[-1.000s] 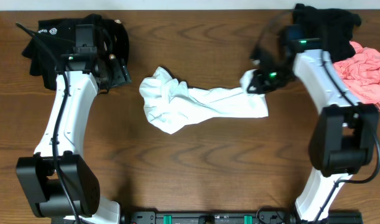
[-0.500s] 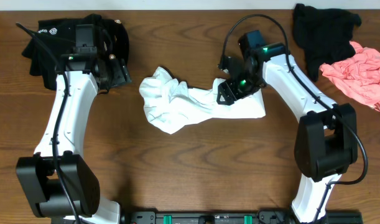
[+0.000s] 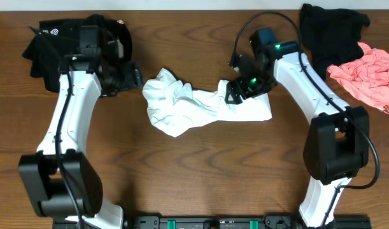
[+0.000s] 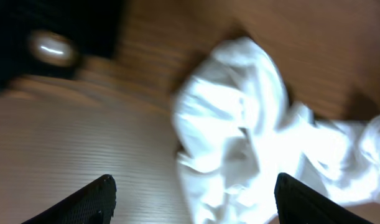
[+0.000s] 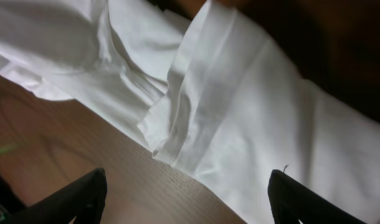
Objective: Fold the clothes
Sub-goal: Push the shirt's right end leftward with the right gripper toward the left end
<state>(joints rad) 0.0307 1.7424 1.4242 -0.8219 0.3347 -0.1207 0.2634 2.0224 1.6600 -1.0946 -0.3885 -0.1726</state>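
- The right tool (image 3: 237,91) sits just right of centre in the overhead view. Its fingers are spread wide: in its own wrist view (image 5: 188,202) the two tips stand at the bottom corners with nothing pinched between them.
- Right under it lies the white T-shirt (image 3: 200,109), a crumpled strip across the middle of the frame. The tool hangs over the flatter right-hand part. Whether a finger touches the cloth I cannot tell.
- In the right wrist view the shirt (image 5: 258,124) fills most of the picture. Its hemmed edge runs diagonally, and bare worktop (image 5: 84,149) shows at the lower left.
- The left tool (image 3: 129,75) is left of centre in the upper part of the overhead view, also spread and gripping nothing (image 4: 196,208).
- Its wrist view is blurred. The shirt's bunched left end (image 4: 239,124) lies to the right, and a black garment (image 3: 44,44) with a gold button (image 4: 51,48) is in the upper left.
- In the upper right corner of the overhead view a second black garment (image 3: 331,32) lies on the worktop (image 3: 194,172).
- A pink garment (image 3: 369,79) lies just below it at the right edge.
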